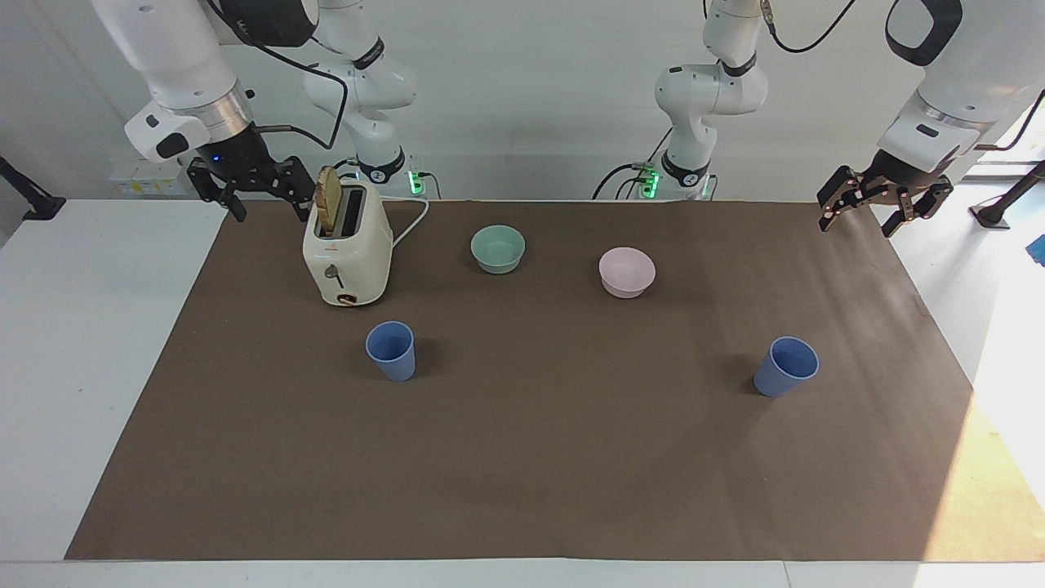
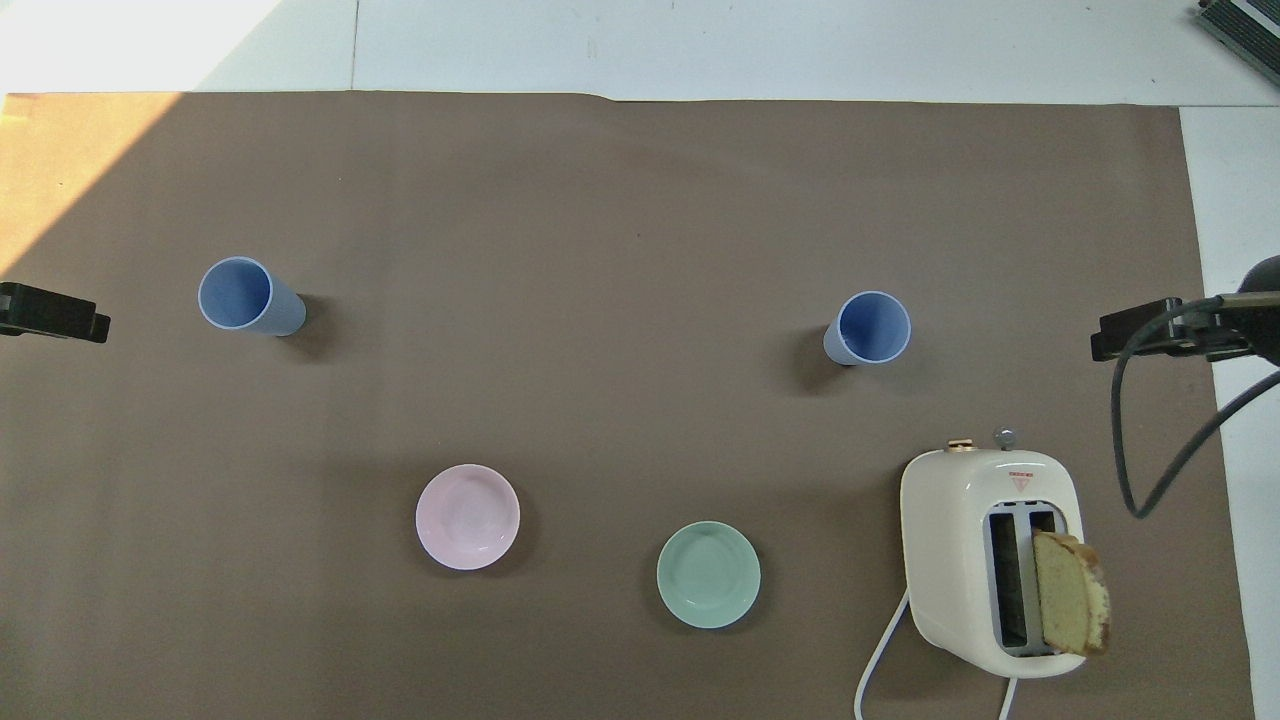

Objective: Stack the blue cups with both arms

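We see two blue cups standing upright and well apart on the brown mat (image 1: 522,457) that covers the desk. One cup (image 1: 391,349) sits toward the right arm's end, just farther from the robots than the toaster (image 1: 347,249); the other cup (image 1: 785,366) stands toward the left arm's end, near that edge of the mat. Neither cup is touched, and they are not yet stacked.

The right gripper (image 1: 249,189) hangs in the air over the corner of the mat nearest the robots at the right arm's end, just beside the toaster — its fingers spread apart and holding nothing. The left gripper (image 1: 873,208) hangs over the matching corner at the left arm's end, likewise with fingers apart and empty. In the overhead view only a dark tip of each shows at the side edges.

Between the two arms' bases, nearer to the robots than the cups, we find a green bowl (image 1: 497,248) and a pink bowl (image 1: 626,272) side by side, apart from each other. The cream toaster has a slice of bread (image 1: 328,200) standing up in one slot, and its white cord (image 1: 412,220) trails toward the robots.
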You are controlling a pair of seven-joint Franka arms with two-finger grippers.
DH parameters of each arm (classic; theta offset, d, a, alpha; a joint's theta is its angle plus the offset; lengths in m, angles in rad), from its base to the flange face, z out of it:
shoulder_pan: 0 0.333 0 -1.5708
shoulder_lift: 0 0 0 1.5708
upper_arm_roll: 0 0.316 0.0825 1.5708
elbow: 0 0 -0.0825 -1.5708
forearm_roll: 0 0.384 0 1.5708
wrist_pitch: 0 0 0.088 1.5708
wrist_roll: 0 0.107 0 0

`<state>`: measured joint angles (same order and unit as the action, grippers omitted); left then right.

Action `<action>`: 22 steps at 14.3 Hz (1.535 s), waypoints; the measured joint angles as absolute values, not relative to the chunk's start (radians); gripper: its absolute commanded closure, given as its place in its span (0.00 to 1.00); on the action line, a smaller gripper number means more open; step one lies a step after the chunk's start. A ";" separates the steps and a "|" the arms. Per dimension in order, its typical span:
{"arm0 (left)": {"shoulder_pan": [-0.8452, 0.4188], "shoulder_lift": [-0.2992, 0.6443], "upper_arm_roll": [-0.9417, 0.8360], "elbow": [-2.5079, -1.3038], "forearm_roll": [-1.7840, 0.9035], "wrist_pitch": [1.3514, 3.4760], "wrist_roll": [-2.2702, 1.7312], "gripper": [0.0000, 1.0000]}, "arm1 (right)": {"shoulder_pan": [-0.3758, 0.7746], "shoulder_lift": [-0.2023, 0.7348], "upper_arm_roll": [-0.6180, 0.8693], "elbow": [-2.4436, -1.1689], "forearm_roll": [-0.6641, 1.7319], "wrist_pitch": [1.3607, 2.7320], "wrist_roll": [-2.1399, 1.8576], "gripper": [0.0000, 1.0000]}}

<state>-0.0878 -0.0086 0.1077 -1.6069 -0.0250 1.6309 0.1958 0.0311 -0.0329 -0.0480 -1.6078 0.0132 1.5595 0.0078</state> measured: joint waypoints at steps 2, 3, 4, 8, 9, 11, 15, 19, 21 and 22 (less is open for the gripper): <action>-0.088 -0.007 0.107 -1.666 -0.026 1.707 0.196 0.00 | 0.031 -0.033 -0.048 -1.608 0.013 1.560 0.008 0.00; -0.088 -0.006 0.107 -1.700 -0.030 1.749 0.196 0.00 | 0.031 -0.033 -0.048 -1.608 0.013 1.560 0.008 0.00; -0.088 -0.004 0.107 -1.735 -0.040 1.797 0.196 0.00 | 0.031 -0.033 -0.048 -1.608 0.013 1.560 0.008 0.00; -0.088 0.025 0.107 -1.839 -0.064 1.974 0.196 0.00 | 0.031 -0.033 -0.048 -1.608 0.013 1.560 0.008 0.00; -0.088 0.043 0.107 -1.846 -0.064 2.006 0.196 0.00 | 0.031 -0.033 -0.048 -1.608 0.013 1.560 0.008 0.00; -0.088 0.089 0.107 -1.851 -0.064 2.084 0.196 0.06 | 0.031 -0.033 -0.048 -1.608 0.013 1.560 0.008 0.00; -0.087 0.184 0.107 -1.852 -0.065 2.194 0.198 0.13 | 0.031 -0.033 -0.048 -1.608 0.013 1.560 0.008 0.00; -0.065 0.220 0.115 -1.852 -0.067 2.246 0.223 0.16 | 0.031 -0.033 -0.048 -1.608 0.013 1.560 0.008 0.00; -0.043 0.233 0.116 -1.852 -0.098 2.264 0.252 0.18 | 0.031 -0.033 -0.048 -1.608 0.013 1.560 0.008 0.00; -0.038 0.238 0.117 -1.852 -0.112 2.272 0.261 0.19 | 0.031 -0.033 -0.048 -1.608 0.013 1.560 0.008 0.00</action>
<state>-0.0381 0.2380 0.1172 -1.8519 -0.1119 2.2717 0.2606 0.0311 -0.0329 -0.0480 -1.6078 0.0132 1.5595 0.0077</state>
